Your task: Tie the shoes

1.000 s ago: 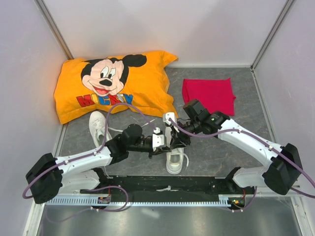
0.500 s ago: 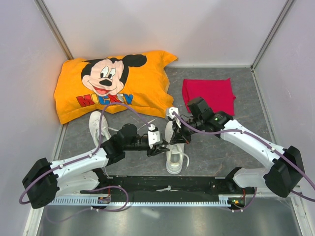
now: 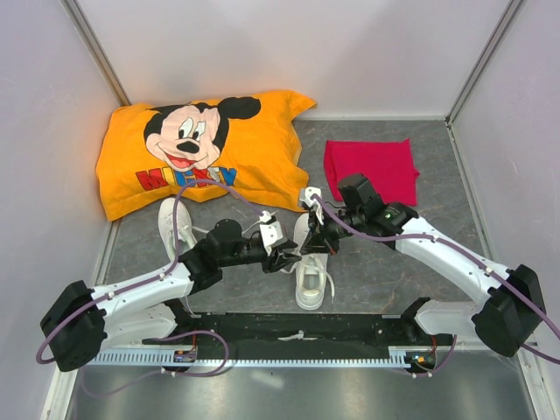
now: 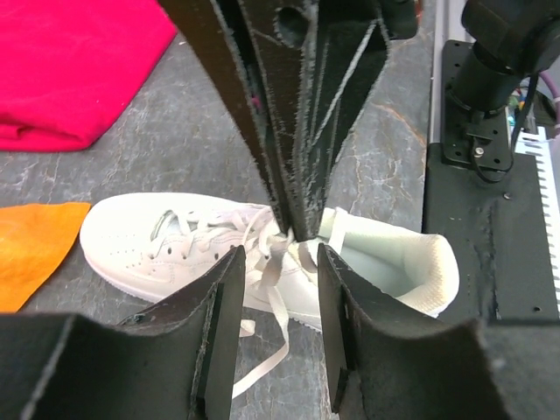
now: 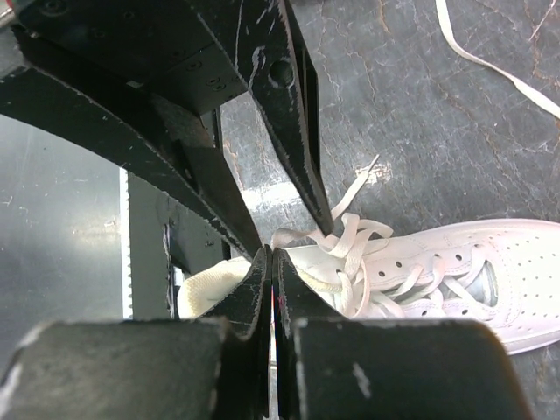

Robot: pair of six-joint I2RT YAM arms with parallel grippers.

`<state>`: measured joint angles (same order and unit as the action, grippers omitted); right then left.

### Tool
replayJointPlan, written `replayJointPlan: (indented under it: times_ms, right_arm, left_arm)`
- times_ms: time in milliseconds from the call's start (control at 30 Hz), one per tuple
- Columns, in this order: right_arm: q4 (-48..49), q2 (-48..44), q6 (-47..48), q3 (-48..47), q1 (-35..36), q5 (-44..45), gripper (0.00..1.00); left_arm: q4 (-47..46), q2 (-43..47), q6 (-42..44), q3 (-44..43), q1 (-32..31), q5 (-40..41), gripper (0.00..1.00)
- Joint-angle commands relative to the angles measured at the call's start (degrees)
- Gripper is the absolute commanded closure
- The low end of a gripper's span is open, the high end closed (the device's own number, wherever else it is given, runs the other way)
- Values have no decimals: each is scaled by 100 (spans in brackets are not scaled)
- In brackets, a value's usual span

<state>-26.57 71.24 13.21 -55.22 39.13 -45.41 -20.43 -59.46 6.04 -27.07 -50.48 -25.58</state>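
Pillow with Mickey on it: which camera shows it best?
The top view: the whole pillow shows there, Mickey face included. The left wrist view catches only an orange corner; the right wrist view shows none of it.

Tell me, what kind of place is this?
Probably a robot lab test booth, not a home: plain white walls box in a grey stone-look table, and two white robot arms are mounted on a black base plate at its near edge.

Grey marbled table before my two bases: an orange Mickey Mouse pillow far left, a red cloth far right, a white sneaker near centre, a second white sneaker just beside the pillow's near edge.
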Motion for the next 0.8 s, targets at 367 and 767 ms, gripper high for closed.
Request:
replayJointPlan:
  times_ms: [367,767]
  right_arm:
    - [486,-163,-565,222,-55,58,100]
    - [863,-137,-1189,284,-134,146,100]
  left_arm:
    - [-453,268,283,114,3,18,50]
    - [-506,102,766,44,-208,299,60]
